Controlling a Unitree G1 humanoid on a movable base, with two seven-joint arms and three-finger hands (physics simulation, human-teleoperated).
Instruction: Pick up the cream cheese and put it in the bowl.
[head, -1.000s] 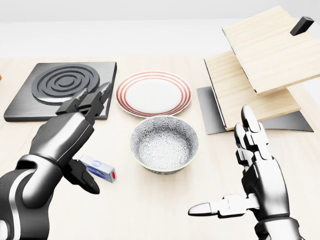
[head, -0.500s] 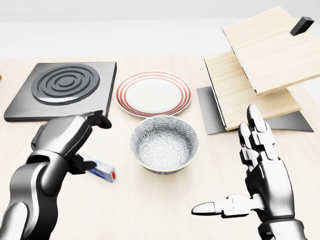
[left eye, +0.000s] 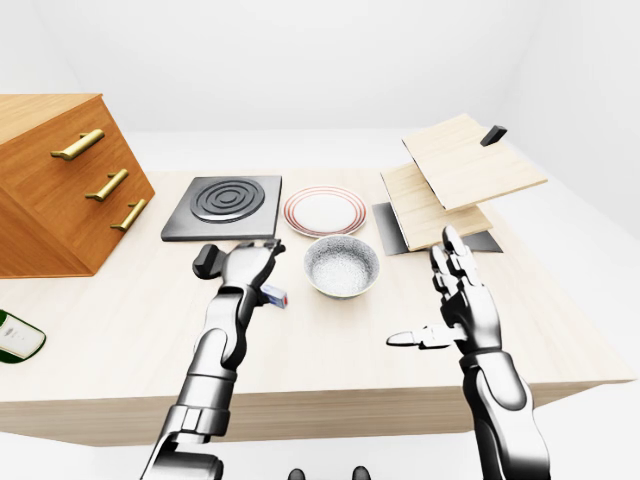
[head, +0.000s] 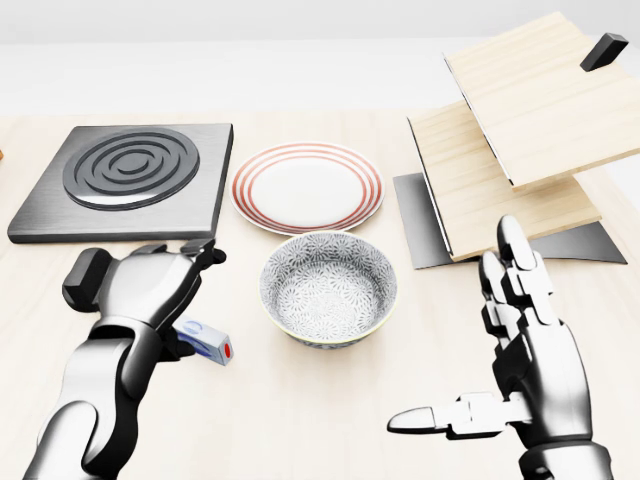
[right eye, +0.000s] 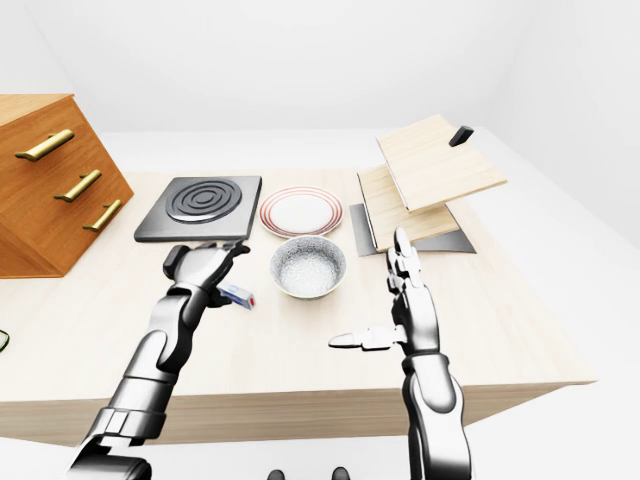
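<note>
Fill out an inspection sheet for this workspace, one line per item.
Surface: light wooden table, edge nearest the robot visible in the eye views.
Job's things: cream cheese, a small blue and white box with a red end, partly under the left hand; patterned bowl, nothing in it, to the box's right in the head view.
Clutter: red-rimmed plate; black stove plate; tilted wooden boards on a dark base.
Grippers: left hand over the box, fingers open, not yet around it; right hand open, holding nothing.
Cables: nothing seen.
Surroundings: wooden drawer cabinet with brass handles; green and white object at the left edge; white walls.
</note>
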